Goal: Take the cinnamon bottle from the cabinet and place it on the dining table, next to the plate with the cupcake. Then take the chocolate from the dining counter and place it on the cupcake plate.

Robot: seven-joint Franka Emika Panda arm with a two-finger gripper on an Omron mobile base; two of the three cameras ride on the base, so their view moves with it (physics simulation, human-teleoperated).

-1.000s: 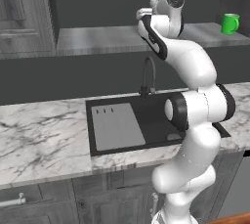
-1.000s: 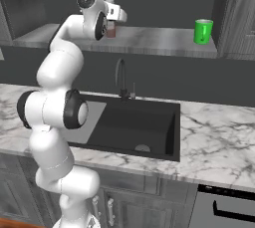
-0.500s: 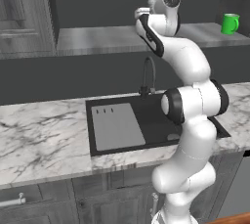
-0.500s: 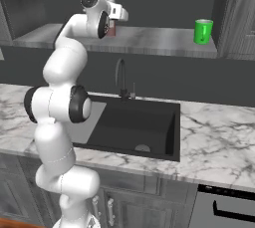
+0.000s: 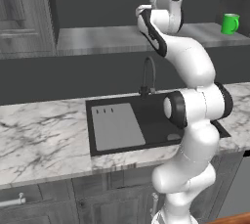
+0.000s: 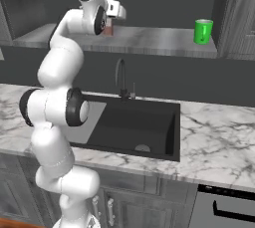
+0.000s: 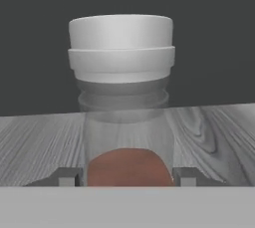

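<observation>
Reddish-brown cinnamon bottle (image 7: 123,122) stands upright on the cabinet (image 6: 149,43) shelf board, near its front edge. My hand (image 7: 128,176) has its 2 fingers pressed against its sides — gripped, I judge. I'd lift straight up, then withdraw slowly.

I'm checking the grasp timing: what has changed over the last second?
The gripper has closed its jaws on the small clear cinnamon bottle with its pale grey cap, taking hold of it. The bottle still stands on the grey shelf board; the green mug hasn't moved.
</observation>
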